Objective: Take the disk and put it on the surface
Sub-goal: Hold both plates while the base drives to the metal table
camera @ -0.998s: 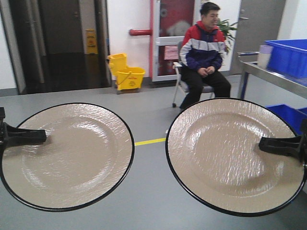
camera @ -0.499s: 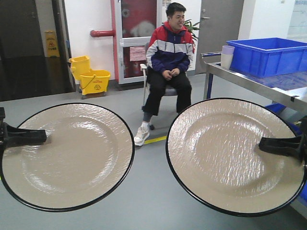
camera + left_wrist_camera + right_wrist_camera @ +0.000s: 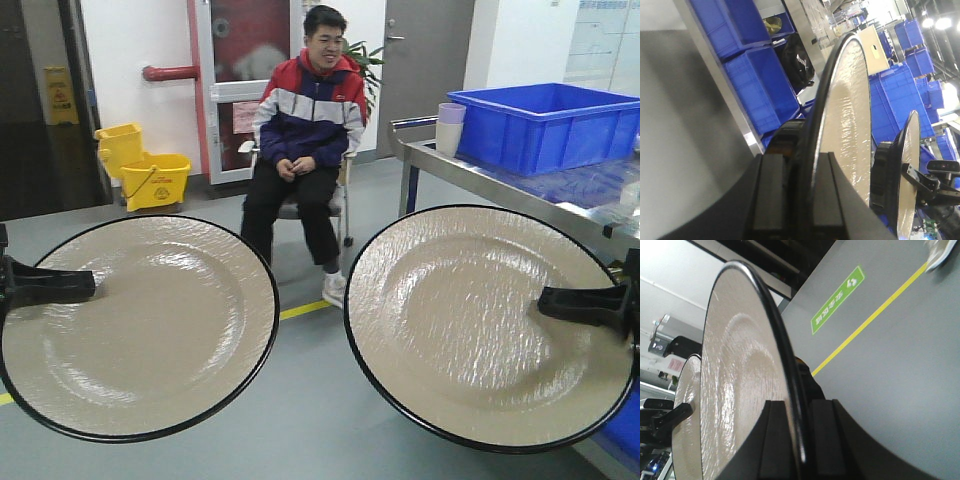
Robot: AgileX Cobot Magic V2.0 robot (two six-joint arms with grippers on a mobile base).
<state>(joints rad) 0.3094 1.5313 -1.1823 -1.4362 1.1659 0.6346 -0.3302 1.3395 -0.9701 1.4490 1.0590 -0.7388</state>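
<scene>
I hold two disks, both beige plates with black rims, in the air in front of me. My left gripper (image 3: pixel 88 285) is shut on the left edge of the left disk (image 3: pixel 140 330). My right gripper (image 3: pixel 547 300) is shut on the right edge of the right disk (image 3: pixel 480 320). In the left wrist view, that gripper (image 3: pixel 802 157) has the rim of its disk (image 3: pixel 847 115) clamped between both fingers. The right wrist view shows the same: that gripper (image 3: pixel 797 402) pinches the rim of its disk (image 3: pixel 740 370). The surface is out of view.
A person (image 3: pixel 305 130) sits on a chair straight ahead. A steel table (image 3: pixel 520 185) at the right carries a blue bin (image 3: pixel 545 125) and stacked cups (image 3: pixel 450 125). A yellow mop bucket (image 3: pixel 140 170) stands at the back left. Blue crates (image 3: pixel 760 95) are stacked to one side.
The background has slid left in the front view: the seated person moved from right of centre to left of centre, and the steel table came further in. Both disks and grippers stay put in frame.
</scene>
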